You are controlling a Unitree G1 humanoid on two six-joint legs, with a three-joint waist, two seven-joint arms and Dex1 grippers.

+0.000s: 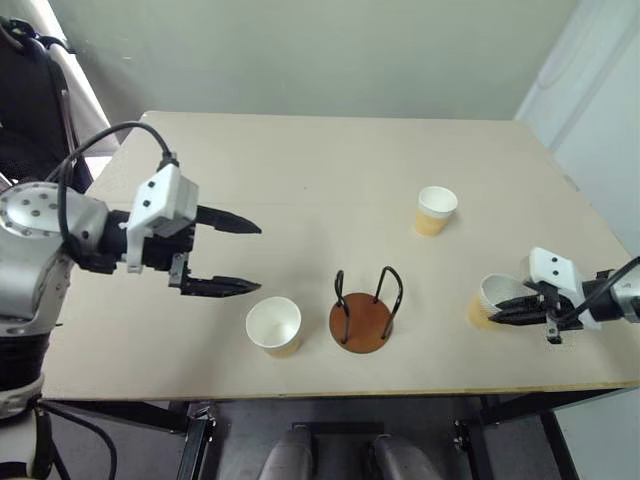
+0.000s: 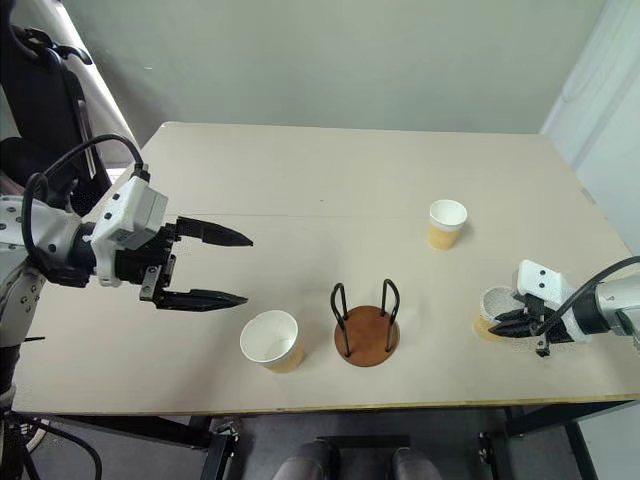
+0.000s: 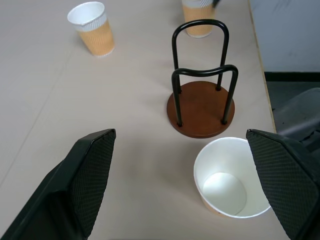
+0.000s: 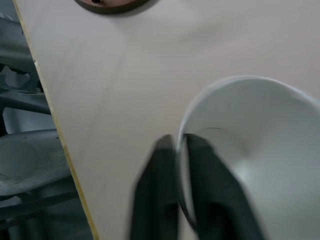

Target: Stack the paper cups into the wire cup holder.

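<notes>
paper cup (image 1: 487, 297) wall pinched by the right claw (image 1: 505, 312).
the left claw (image 1: 235, 256) is held wide open above the bench (image 1: 320, 170), empty.

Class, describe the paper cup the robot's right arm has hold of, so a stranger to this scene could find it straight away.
Start at the beige table and find the wire cup holder near its front edge. Go to the robot's right, to the right gripper. The cup there has its rim pinched between the shut jaws, unlike the other two cups, which stand free.
</notes>
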